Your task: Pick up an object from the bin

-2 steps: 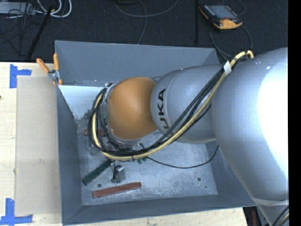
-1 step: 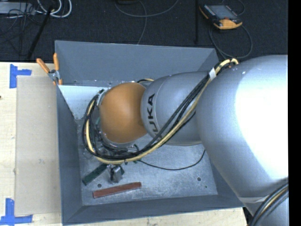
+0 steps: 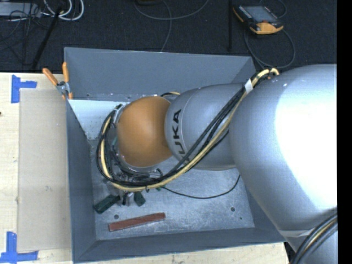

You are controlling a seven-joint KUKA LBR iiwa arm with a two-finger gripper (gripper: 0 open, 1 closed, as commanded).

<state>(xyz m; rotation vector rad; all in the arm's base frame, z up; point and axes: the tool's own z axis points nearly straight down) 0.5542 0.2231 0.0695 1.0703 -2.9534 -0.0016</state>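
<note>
My gripper (image 3: 125, 193) is low in the front left part of the bin, mostly hidden under the arm's orange cover. The dark green oblong piece (image 3: 104, 204) on the left is one of its fingers, slanting up toward it. The second small dark green piece (image 3: 139, 199), on the right, is its other finger. A flat red-brown stick (image 3: 136, 222) lies a little nearer the front wall, below the gripper and apart from it.
The large silver arm covers the right and middle of the bin, with black and yellow cables looping round the wrist and a thin black cable trailing over the floor to the right. The bin's left wall stands close to the gripper.
</note>
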